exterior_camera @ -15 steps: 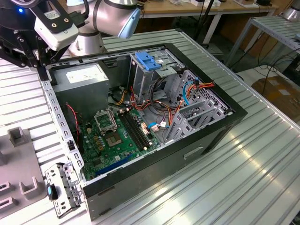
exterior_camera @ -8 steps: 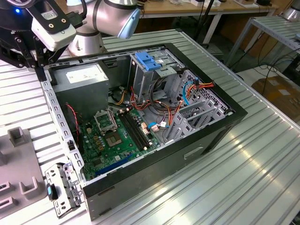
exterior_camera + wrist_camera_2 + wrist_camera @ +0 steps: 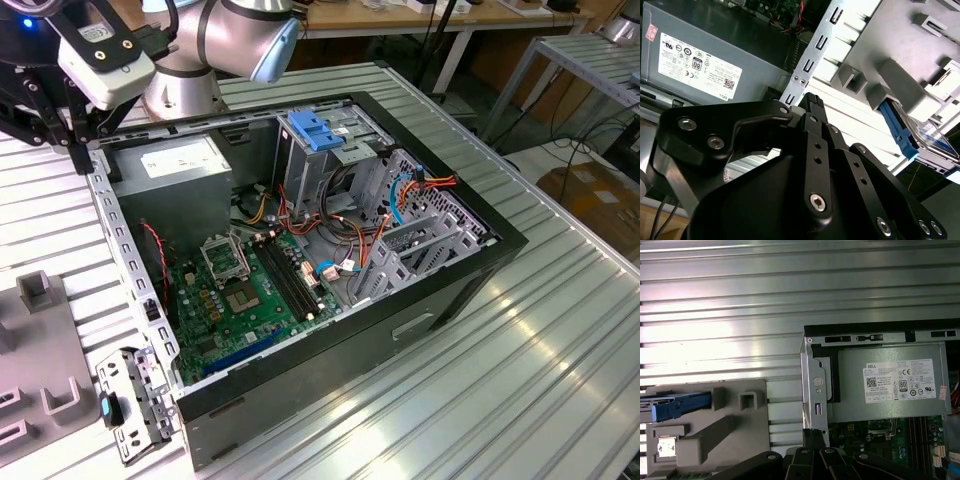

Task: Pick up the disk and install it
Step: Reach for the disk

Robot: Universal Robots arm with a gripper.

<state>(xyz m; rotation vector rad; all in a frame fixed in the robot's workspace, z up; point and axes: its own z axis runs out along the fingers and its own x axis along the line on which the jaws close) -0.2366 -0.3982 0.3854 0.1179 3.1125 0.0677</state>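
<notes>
Arm pose: the arm (image 3: 235, 35) enters at the upper left of the exterior view with its wrist turned downward. The gripper (image 3: 72, 140) hangs over the rear corner of the open computer case (image 3: 470, 255), just beside the power-supply box (image 3: 180, 165).

Fingers: in both wrist views the fingertips (image 3: 815, 436) appear pressed together as one narrow black block with nothing between them. They are poised above the case's perforated side rail (image 3: 812, 55).

Task item: the disk (image 3: 675, 406) rests in the grey fixture (image 3: 735, 440) on the ribbed table (image 3: 520, 380). It is outside the case and well apart from the gripper.

View comparison: the exterior view gives the case interior, with the motherboard (image 3: 240, 290) at centre frame and the blue drive cage (image 3: 315, 130) toward the upper centre. The first wrist view presents the disk edge-on, its blue rail next to a raised fixture block. The second wrist view shows part of the disk's printed face and blue rail (image 3: 896, 129) beyond the gripper's black linkages.
</notes>
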